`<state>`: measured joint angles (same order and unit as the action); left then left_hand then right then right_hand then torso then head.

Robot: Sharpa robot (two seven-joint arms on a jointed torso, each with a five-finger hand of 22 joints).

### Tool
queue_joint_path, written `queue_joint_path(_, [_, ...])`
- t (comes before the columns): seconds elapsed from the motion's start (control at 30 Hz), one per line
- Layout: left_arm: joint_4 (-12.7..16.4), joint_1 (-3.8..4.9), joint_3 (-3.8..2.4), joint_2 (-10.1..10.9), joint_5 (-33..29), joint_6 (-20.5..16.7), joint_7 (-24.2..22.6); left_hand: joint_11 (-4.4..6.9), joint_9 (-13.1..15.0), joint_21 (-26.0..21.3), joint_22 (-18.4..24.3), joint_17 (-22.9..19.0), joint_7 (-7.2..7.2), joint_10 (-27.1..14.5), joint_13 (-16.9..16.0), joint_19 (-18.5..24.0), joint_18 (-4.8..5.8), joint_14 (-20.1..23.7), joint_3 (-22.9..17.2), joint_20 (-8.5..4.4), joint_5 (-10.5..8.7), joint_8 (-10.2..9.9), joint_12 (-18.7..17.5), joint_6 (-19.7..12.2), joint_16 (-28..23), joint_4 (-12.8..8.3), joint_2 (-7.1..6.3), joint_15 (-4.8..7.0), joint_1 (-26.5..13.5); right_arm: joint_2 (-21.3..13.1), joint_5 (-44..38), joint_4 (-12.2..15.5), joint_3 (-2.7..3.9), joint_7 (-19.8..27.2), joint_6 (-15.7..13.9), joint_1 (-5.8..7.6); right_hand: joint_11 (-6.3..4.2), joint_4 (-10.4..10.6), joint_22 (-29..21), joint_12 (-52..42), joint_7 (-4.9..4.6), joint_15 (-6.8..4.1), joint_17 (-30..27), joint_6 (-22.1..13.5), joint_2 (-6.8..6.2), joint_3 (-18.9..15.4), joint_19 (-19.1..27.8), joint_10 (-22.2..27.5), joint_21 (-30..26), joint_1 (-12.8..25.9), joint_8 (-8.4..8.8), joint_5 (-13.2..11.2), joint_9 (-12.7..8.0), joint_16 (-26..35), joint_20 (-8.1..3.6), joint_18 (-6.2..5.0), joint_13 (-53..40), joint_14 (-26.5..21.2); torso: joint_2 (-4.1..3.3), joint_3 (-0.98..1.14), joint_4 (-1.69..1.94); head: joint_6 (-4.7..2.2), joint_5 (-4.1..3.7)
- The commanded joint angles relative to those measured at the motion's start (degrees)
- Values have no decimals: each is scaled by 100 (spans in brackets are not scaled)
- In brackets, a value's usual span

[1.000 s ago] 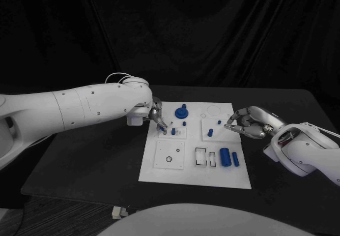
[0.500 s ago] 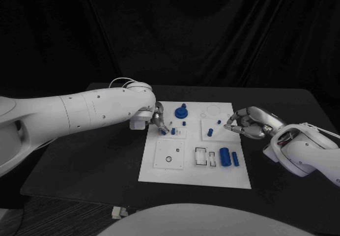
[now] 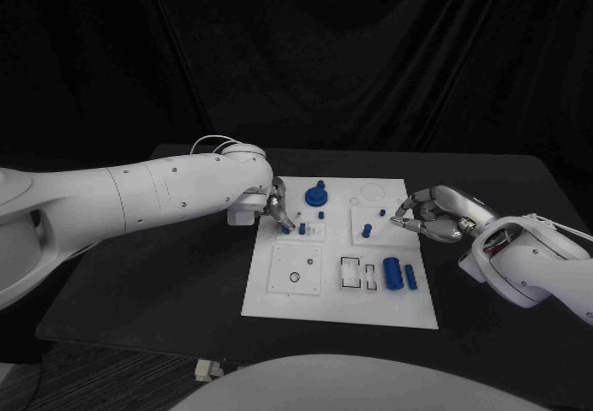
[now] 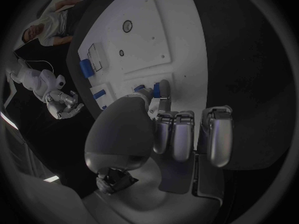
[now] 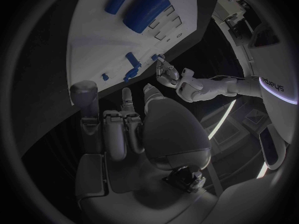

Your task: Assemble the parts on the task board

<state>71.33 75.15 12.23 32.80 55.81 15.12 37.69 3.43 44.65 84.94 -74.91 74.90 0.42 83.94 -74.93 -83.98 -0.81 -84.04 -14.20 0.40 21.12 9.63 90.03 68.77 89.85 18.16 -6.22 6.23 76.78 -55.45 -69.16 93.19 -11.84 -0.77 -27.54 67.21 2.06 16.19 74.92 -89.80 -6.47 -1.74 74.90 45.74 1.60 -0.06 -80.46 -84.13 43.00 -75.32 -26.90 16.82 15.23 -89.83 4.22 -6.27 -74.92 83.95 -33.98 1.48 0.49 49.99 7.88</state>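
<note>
So we've got the black table (image 3: 161, 282) with the white task board (image 3: 309, 295) sitting in the middle of it, and both arms are working over its far half. The left arm (image 3: 123, 201) is the big thing here, reaching in so its left hand (image 3: 274, 211) hangs over the board's far-left area, fingertips down on a small blue peg (image 3: 287, 229) standing in the board (the left wrist view shows the thumb and a finger closing around it (image 4: 156, 89), with the other fingers curled side by side behind). The right hand (image 3: 435, 214) hovers at the board's right edge, fingers curled inward toward each other, and we can't tell whether it's pinching anything. On the board itself, there's the round blue disc with a post (image 3: 318, 196) near the far edge, then the fat blue cylinder (image 3: 392, 273) lying in the near-right area with a thinner blue rod (image 3: 410, 276) just beside it. A short blue peg (image 3: 367, 229) stands in the right middle square, and a small black ring (image 3: 294, 276) sits on the near-left square.
</note>
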Motion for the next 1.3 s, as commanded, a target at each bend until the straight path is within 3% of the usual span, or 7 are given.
queue_joint_path(0.03, [-6,-15,-5,-26,51,3,-118,24,1,-28,-1342,1510,-12,606,-1507,-349,-45,-596,-329,-14,-34,-27,-3,-43,15,-302,41,2,-29,0,-10,5,4,-49,3,-17,-1,-17,502,-20,2,-10,1510,-50,-14,27,32,-587,-30,-55,-31,34,7,-17,-3,-115,-1508,605,2,1,1,1,1])
queue_joint_path(1.3, [-126,-93,-4,-97,56,180,82,26,15,-35,-1340,1510,-12,606,-1507,-346,-46,-596,-379,-11,-21,-27,-3,-55,15,-358,49,2,-27,-5,-10,20,4,-56,15,-19,-1,-16,505,-20,1,-11,1510,-53,-14,30,27,-587,-22,-61,-38,41,7,-17,-4,-113,-1508,605,0,0,1,1,7])
